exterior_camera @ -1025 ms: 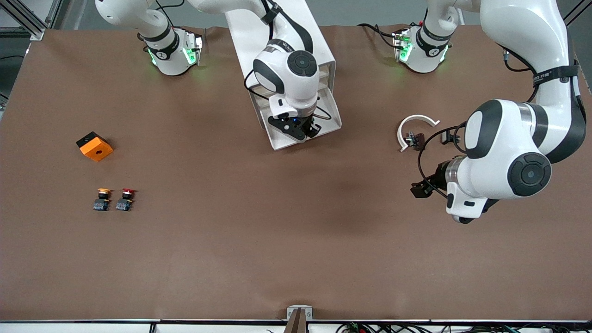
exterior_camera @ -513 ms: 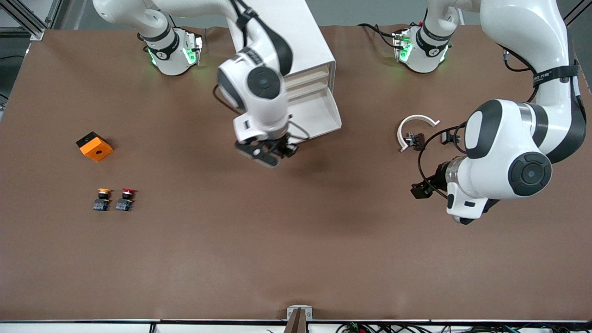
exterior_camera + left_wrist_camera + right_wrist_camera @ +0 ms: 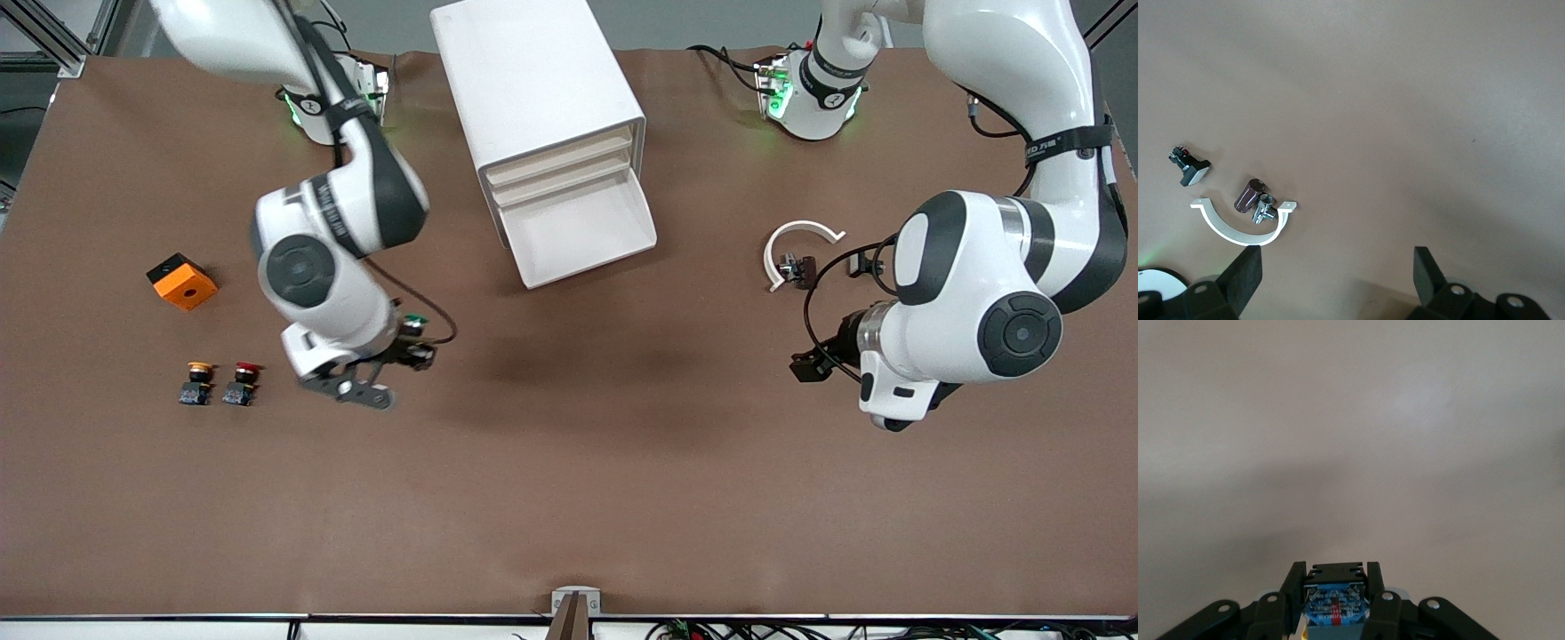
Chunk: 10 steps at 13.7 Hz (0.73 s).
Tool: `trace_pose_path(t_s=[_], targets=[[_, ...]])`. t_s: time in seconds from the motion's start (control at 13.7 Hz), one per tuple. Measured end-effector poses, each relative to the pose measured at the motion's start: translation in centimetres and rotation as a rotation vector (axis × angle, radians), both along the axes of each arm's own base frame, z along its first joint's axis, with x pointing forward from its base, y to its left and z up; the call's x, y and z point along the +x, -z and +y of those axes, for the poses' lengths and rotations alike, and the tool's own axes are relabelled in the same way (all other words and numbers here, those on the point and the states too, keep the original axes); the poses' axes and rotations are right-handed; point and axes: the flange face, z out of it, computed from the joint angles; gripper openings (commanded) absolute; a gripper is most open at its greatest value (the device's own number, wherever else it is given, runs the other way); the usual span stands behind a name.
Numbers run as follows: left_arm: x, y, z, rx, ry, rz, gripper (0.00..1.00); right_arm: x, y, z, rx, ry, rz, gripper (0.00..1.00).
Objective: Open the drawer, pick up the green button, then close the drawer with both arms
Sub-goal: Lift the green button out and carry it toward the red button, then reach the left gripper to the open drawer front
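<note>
Two arms work over the brown surface. The right gripper hangs above bare surface, between the cabinet and the pair of loose buttons, its fingers clenched on the green button. From the right wrist view the button's blue-and-black body sits squeezed between the two fingers.

One drawer, the lowest of the stack, stands pulled out of the cabinet toward the front camera; nothing shows in its tray. The two drawers above it are pushed in.

Toward the right arm's end lie an orange block and, nearer the camera, a yellow-capped button just beside a red-capped button.

The left gripper waits toward the left arm's end, over bare surface, its fingers spread wide and grasping nothing. Near it on the surface lies a white curved clip with a small dark cylinder and a metal piece inside its curve, and a small black-and-white part apart from them.
</note>
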Motion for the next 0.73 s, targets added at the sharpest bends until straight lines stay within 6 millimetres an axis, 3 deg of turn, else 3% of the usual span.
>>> trace_pose_path(t_s=[0.15, 0.29, 0.51, 0.73], targets=[[0.0, 0.0, 0.0, 0.000, 0.000, 0.000, 1.00, 1.7, 0.6, -5.3, 0.005, -0.028, -0.008, 0.00], [0.0, 0.0, 0.0, 0.000, 0.000, 0.000, 1.00, 2.5, 2.3, -9.2, 0.009, -0.027, -0.024, 0.00], [-0.2, 0.6, -0.8, 0.001, 0.013, 0.010, 1.00, 2.4, 5.5, -12.4, 0.009, -0.016, -0.026, 0.00], [-0.8, 2.5, -3.8, 0.002, 0.055, 0.016, 1.00, 2.0, 8.2, -14.8, 0.020, -0.011, -0.038, 0.00]])
